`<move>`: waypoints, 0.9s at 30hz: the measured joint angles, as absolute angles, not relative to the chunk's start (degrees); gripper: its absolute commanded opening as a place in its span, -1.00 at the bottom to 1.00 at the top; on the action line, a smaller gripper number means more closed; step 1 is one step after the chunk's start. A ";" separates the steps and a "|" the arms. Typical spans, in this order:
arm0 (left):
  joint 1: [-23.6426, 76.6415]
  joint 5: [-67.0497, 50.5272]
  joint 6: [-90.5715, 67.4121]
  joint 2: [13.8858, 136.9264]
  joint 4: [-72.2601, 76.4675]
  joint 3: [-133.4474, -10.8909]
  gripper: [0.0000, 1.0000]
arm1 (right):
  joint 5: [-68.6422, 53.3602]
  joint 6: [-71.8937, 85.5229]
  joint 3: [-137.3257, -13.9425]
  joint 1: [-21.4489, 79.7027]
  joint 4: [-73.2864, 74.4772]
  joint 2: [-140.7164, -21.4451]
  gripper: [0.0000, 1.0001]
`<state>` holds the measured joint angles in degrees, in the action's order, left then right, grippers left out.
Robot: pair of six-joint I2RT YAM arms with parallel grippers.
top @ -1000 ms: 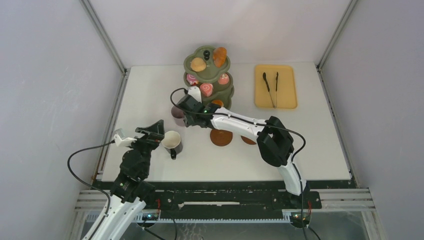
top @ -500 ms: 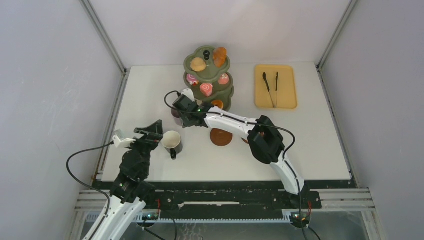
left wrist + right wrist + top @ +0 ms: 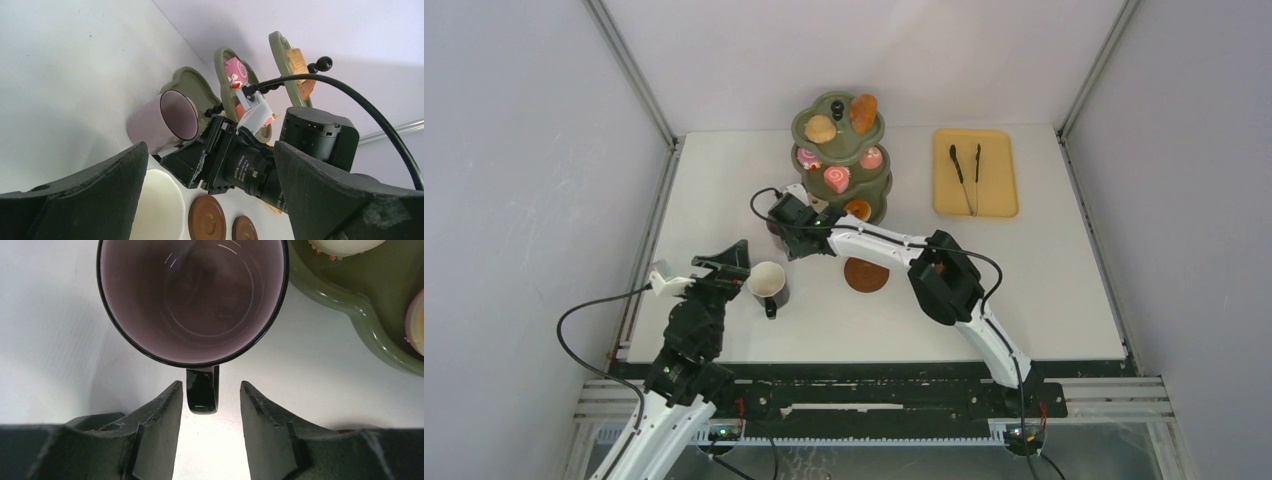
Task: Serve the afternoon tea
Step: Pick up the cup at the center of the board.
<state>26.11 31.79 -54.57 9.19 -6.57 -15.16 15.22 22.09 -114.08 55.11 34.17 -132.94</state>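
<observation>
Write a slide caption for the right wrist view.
Open right gripper straddles the handle of the dark mug beside the green stand.

A white table (image 3: 714, 200) stands in a booth with plain pale grey walls (image 3: 514, 200); slanted metal frame posts (image 3: 629, 70) rise at its far corners; at the table's far right lies a flat orange-yellow rectangular tray (image 3: 999, 170); a pair of black tongs (image 3: 961, 180) rests on it, the arms spread apart at the far end and meeting at the near end; a black slotted rail (image 3: 874, 395) runs along the table's near edge.
</observation>
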 measured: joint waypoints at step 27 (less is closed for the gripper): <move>26.11 32.40 -55.57 10.24 -4.80 -14.55 1.00 | 9.87 17.80 -119.92 53.30 32.86 -137.38 -0.15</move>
